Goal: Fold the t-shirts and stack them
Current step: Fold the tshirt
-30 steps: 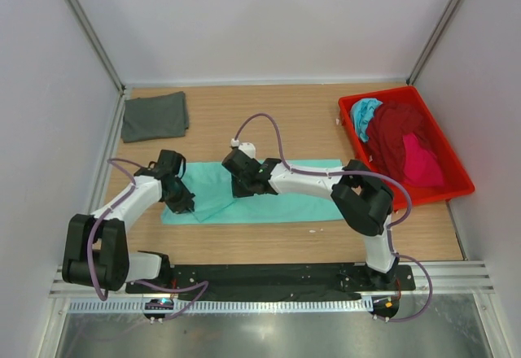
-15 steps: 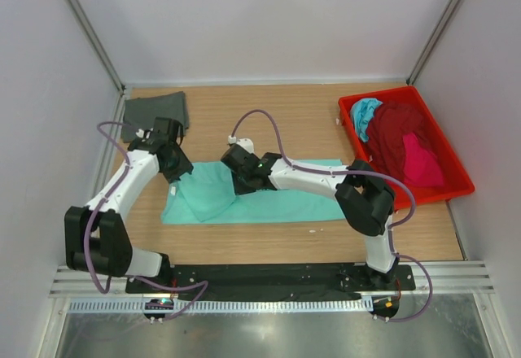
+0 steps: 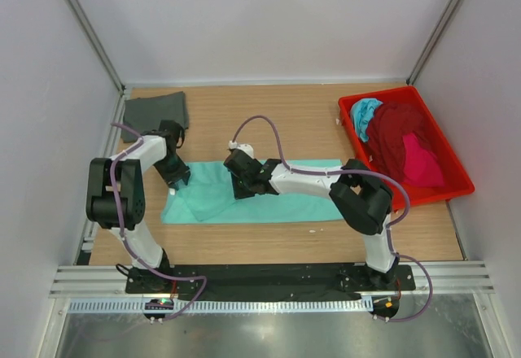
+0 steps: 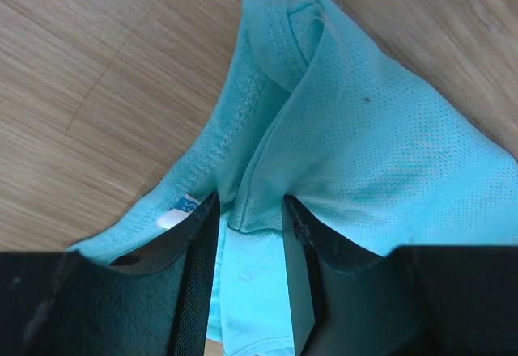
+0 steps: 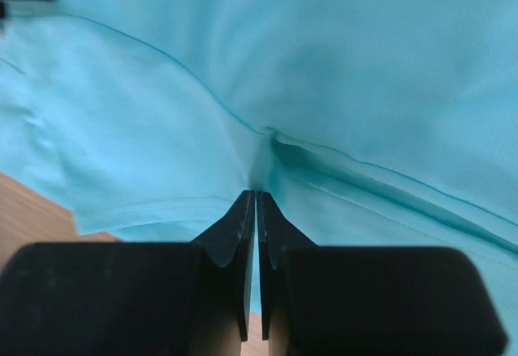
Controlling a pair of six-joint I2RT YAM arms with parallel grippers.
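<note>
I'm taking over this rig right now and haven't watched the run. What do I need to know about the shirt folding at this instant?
Left gripper: fingers part open around a bunched fold of the mint green t-shirt, at its left end near the collar.
Right gripper: shut on a thin pinch of the same shirt, left of its centre.
Dark grey t-shirt: folded, at the table's far left corner.
Maroon t-shirt, pink t-shirt, turquoise t-shirt: bunched in the red tray.
Done: the grey one is folded.
Left: finish folding the mint one, stack it, then do the three in the tray.
</note>
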